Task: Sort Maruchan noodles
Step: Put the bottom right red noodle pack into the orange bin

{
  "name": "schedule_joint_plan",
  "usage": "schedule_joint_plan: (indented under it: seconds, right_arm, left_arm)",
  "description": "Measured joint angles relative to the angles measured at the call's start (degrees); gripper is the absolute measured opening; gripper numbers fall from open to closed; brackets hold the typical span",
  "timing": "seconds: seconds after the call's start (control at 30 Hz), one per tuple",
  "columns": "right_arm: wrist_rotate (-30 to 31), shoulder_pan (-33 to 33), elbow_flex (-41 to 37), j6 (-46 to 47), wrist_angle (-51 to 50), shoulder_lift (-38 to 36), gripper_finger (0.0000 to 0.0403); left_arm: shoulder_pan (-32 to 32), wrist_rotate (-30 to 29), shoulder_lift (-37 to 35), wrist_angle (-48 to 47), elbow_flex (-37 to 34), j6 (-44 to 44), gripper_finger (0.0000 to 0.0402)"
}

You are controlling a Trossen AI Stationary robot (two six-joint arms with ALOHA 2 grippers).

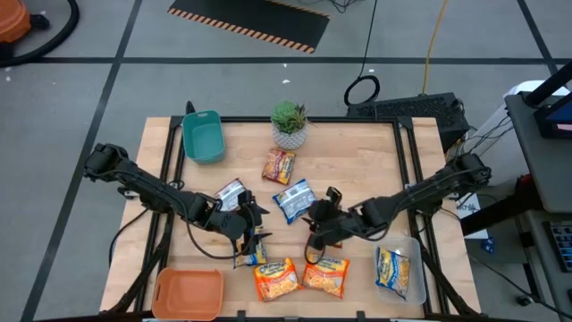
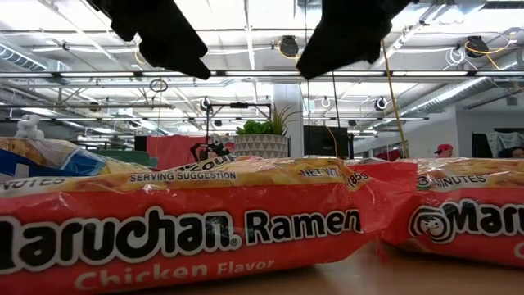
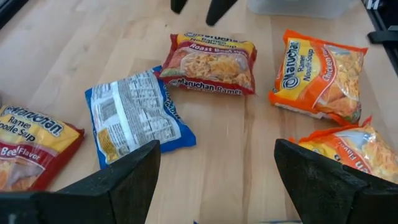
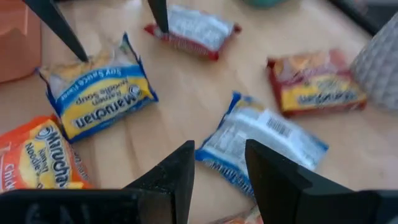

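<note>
My left end effector [image 1: 246,224] hangs low over the bench [image 1: 357,156], left of centre in the overhead frame, its fingers [image 3: 127,180] spread wide with nothing between them. Through that wrist camera I see a blue packet [image 3: 134,118] lying label-side down just beyond my left finger, a dark red roast-beef packet [image 3: 211,62] touching its far corner, an orange chicken packet [image 3: 320,74] toward the upper right of that frame, a second orange packet [image 3: 348,146] partly behind my right finger, and a red beef packet [image 3: 34,146] at the left edge.

My right end effector [image 1: 323,224] hovers right of centre in the overhead frame, near the left one. Its fingers [image 4: 177,171] stand only a narrow gap apart, empty. Just past their tips lies the blue-and-white packet [image 4: 267,140]; a blue-and-yellow packet [image 4: 99,96] sits toward that frame's left, a silver-red packet [image 4: 193,28] at the top, and a red packet [image 4: 317,84] at the right.

From above, two orange packets [image 1: 302,277] lie side by side at the bench's lower edge, directly below both end effectors. Another packet [image 1: 393,268] rests in the clear bin [image 1: 416,241] at lower right. One more packet [image 1: 279,165] lies below the potted plant [image 1: 290,123].
</note>
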Motion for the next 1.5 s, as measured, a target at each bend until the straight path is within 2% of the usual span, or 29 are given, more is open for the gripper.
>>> schedule_joint_plan:
  seconds: [0.27,0.47,0.6,0.8,0.93,1.37,1.5]
  right_arm:
    - [-9.3,-6.7,0.0,14.7,-9.9,2.7,0.0135]
    - [-15.2,-9.2,0.0,15.0,-8.6,6.6,0.0140]
    - [-17.8,-10.2,0.0,14.3,-6.5,8.5,0.0168]
    - [-17.6,-11.9,0.0,14.3,-7.8,8.9,0.0226]
    - [-16.0,-12.5,0.0,14.8,-10.9,8.9,0.0247]
    - [-16.8,-12.0,0.0,15.9,-11.1,13.1,0.0234]
    - [-19.4,-12.0,0.0,16.2,-11.2,14.2,0.0224]
  left_arm:
    - [0.0,0.0,0.0,-3.0,0.0,-2.5,0.0319]
    - [-1.4,0.0,0.0,-5.6,0.0,-7.5,0.0319]
    - [-2.5,0.0,0.0,-5.7,0.0,-7.1,0.0319]
    - [-2.9,0.0,0.0,-5.7,0.0,-4.1,0.0319]
    - [-2.7,0.0,0.0,-5.6,-0.1,-3.3,0.0319]
    - [-2.0,0.0,0.0,-4.4,-0.1,-1.3,0.0319]
    - [-1.2,0.0,0.0,-4.4,-0.1,-0.9,0.0319]
